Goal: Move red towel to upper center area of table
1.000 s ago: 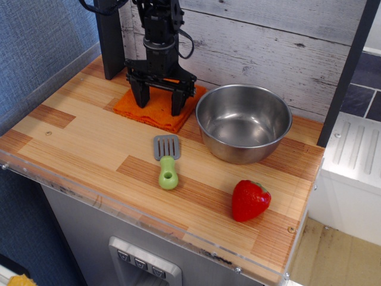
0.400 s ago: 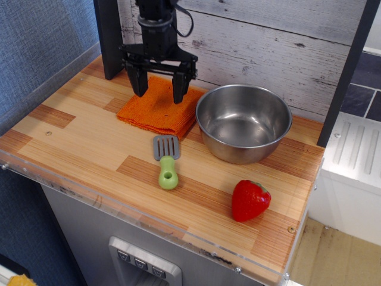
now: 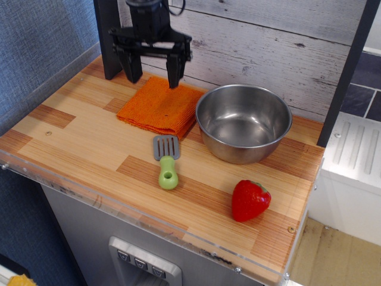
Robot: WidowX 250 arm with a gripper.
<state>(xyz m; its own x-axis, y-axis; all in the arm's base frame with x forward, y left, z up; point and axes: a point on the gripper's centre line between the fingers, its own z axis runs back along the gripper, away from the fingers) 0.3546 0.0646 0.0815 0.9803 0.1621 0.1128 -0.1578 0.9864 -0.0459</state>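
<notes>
A: What sits nearest the front?

B: The clear plastic front edge of the table point(image 3: 71, 149) runs along the 6 o'clock side; just behind it, toward 5 o'clock, a glossy strawberry toy point(image 3: 249, 200) lies on the planks; left of it, close to the middle of the top, a small spatula point(image 3: 167, 160) lies with its green handle pointing to 6 o'clock and its grey slotted blade to 12.

A: And further back?

B: A steel bowl point(image 3: 243, 121) stands upright at about 2 o'clock from the spatula, with nothing inside it; the red towel point(image 3: 158, 107) lies flat and folded at 12 o'clock from the spatula, in the upper centre of the wooden top; its right edge is just beside the bowl's rim, though whether they touch I cannot tell; its near corner is close to the spatula blade.

A: The pincer?

B: The gripper point(image 3: 152, 70) hangs above the towel's far edge, at 12 o'clock, in front of the whitewashed plank wall point(image 3: 268, 42); its two black fingers point(image 3: 174, 70) point down, spread wide apart; nothing is between them and they are clear of the cloth.
</notes>
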